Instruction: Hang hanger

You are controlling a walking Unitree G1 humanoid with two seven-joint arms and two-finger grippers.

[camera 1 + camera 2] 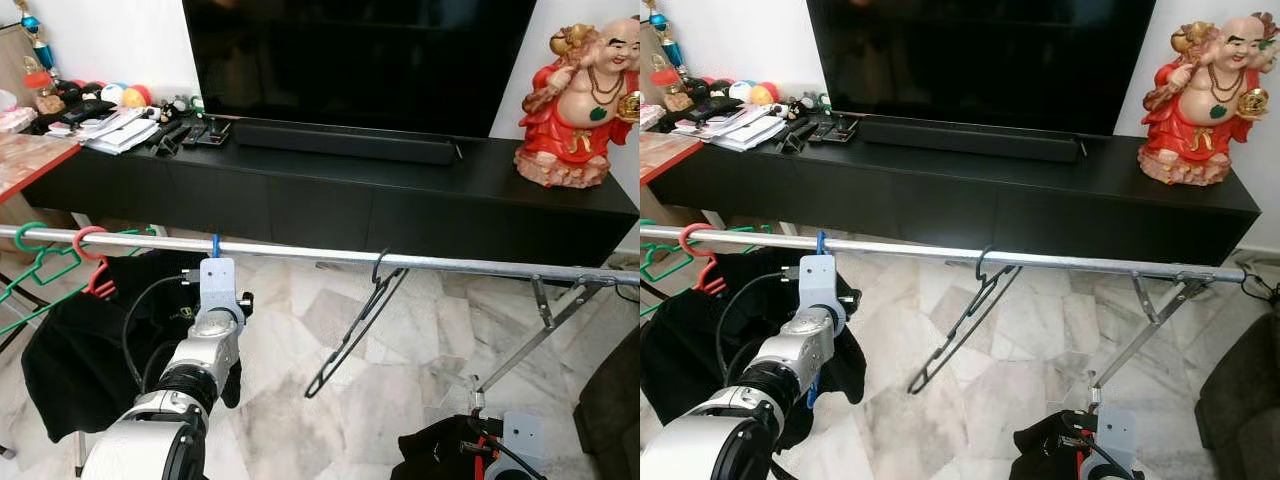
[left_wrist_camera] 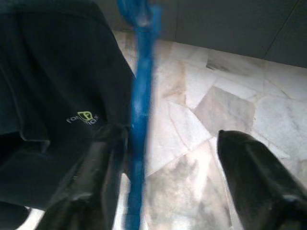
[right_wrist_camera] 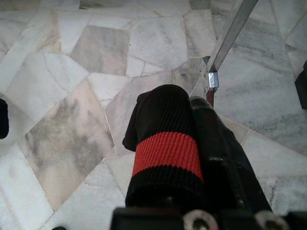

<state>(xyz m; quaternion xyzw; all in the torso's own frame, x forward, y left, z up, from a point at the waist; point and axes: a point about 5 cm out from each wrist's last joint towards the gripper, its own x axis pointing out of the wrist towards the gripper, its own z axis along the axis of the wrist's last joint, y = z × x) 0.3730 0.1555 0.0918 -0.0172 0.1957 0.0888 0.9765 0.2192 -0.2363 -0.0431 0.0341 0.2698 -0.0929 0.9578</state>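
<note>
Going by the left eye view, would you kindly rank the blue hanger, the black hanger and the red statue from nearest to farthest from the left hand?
1. Blue hanger: hooked on the rail, right at the left hand.
2. Black hanger: hanging mid-rail, to the hand's right.
3. Red statue: on the black cabinet, far right.

A bright metal rail [image 1: 420, 260] gleams above a polished marble floor [image 1: 400, 370]. A thin black wire hanger [image 1: 355, 335] and a blue plastic hanger [image 2: 139, 96] hang beside matt black cloth [image 2: 53, 96]; a glossy red figurine [image 1: 580, 95] shines on the matt black TV cabinet [image 1: 330, 190].
</note>
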